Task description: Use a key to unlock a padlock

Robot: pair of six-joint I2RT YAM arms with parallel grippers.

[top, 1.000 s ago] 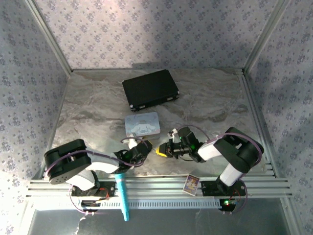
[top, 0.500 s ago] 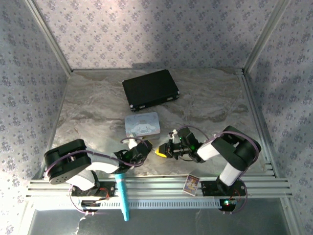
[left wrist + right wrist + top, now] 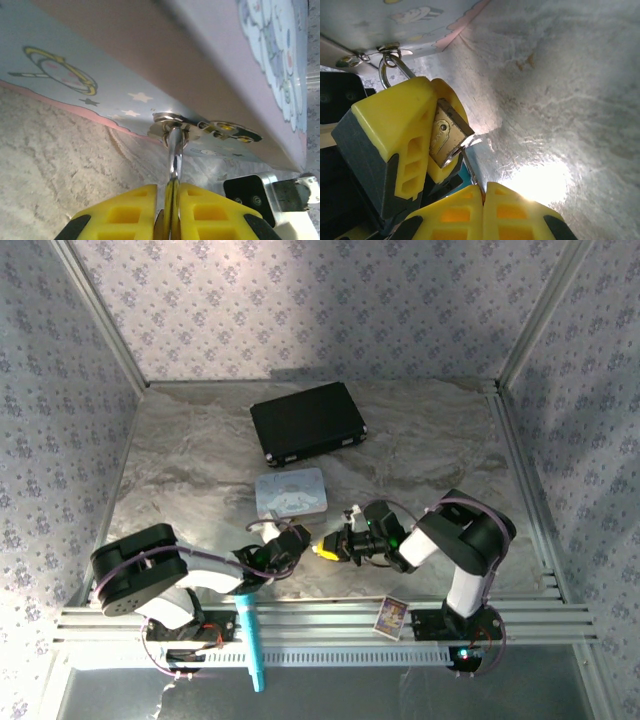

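We show the left claw (image 3: 170, 200) pinching the padlock (image 3: 447, 137), the right claw (image 3: 482, 200) pinching the key (image 3: 469, 167), not yet inserted or turned.

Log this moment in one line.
left gripper: shut on padlock; right gripper: shut on key; key tip at padlock; shackle through clasp on tin

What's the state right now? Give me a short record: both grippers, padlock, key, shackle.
left gripper: shut on the padlock body
right gripper: shut on the key
padlock: brass, held close to the pastel tin
shackle: threaded through the hasp on the tin; locked or released, cannot tell
key: thin shaft reaches the padlock's lower end; whether it is seated, cannot tell
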